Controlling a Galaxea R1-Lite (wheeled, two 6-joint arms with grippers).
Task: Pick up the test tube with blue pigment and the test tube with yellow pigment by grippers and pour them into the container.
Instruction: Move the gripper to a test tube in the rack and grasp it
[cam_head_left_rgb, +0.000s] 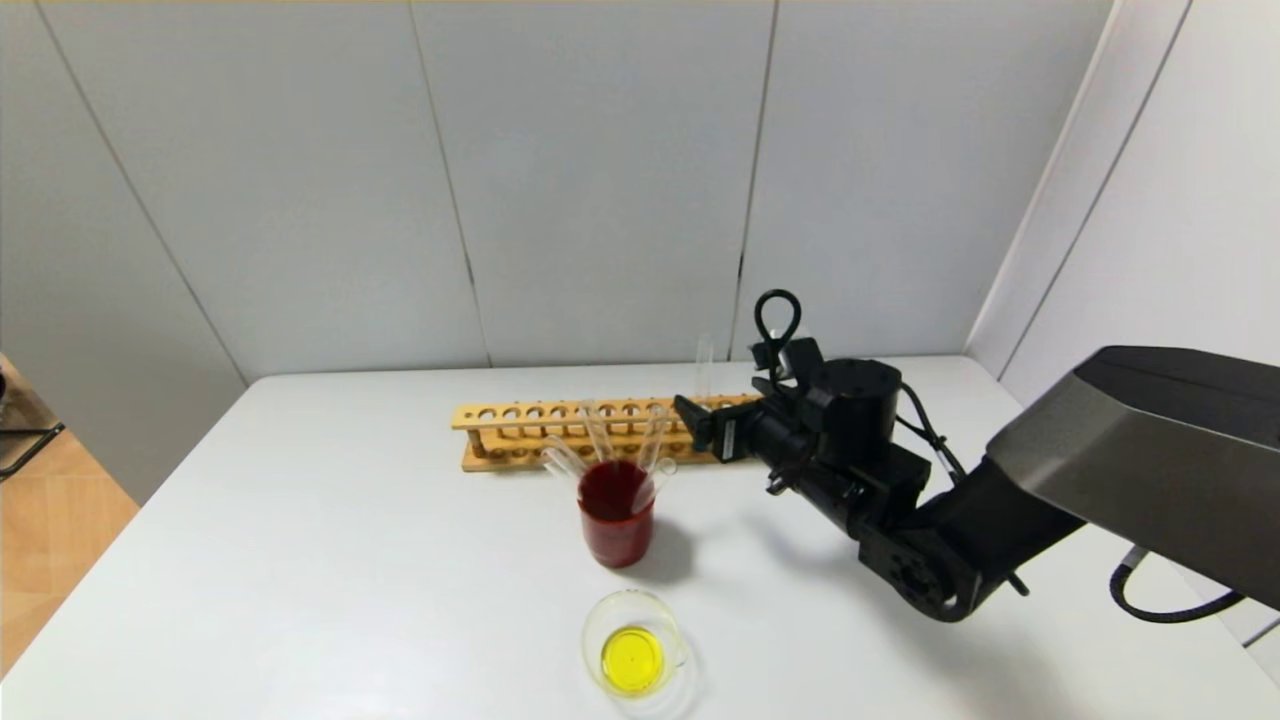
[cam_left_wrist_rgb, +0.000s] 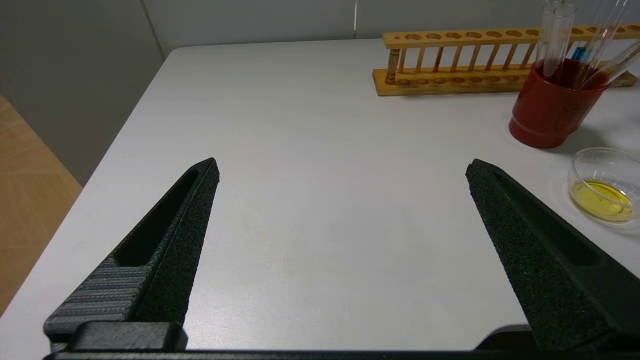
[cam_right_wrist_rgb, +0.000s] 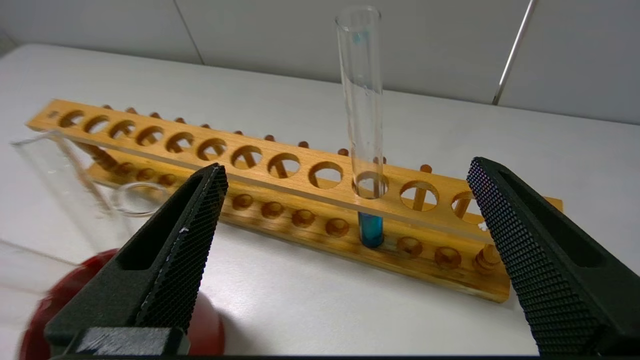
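The test tube with blue pigment (cam_right_wrist_rgb: 361, 100) stands upright in a hole of the wooden rack (cam_right_wrist_rgb: 280, 200), teal-blue liquid at its base; it shows faintly in the head view (cam_head_left_rgb: 705, 362). My right gripper (cam_right_wrist_rgb: 347, 165) (cam_head_left_rgb: 700, 425) is open just in front of the rack, level with this tube, touching nothing. The container (cam_head_left_rgb: 596, 618) (cam_left_wrist_rgb: 600, 160), a low clear beaker near the table's front, holds a yellow pool. I cannot see the test tube with yellow pigment. My left gripper (cam_left_wrist_rgb: 342, 167) hangs open over bare table to the left, holding nothing.
A taller dark red cup (cam_head_left_rgb: 615, 525) (cam_left_wrist_rgb: 547, 112) stands between rack and container, with several clear tubes (cam_head_left_rgb: 598, 435) leaning in it, close beside my right gripper. The white table (cam_head_left_rgb: 350, 560) ends at the left, with floor beyond.
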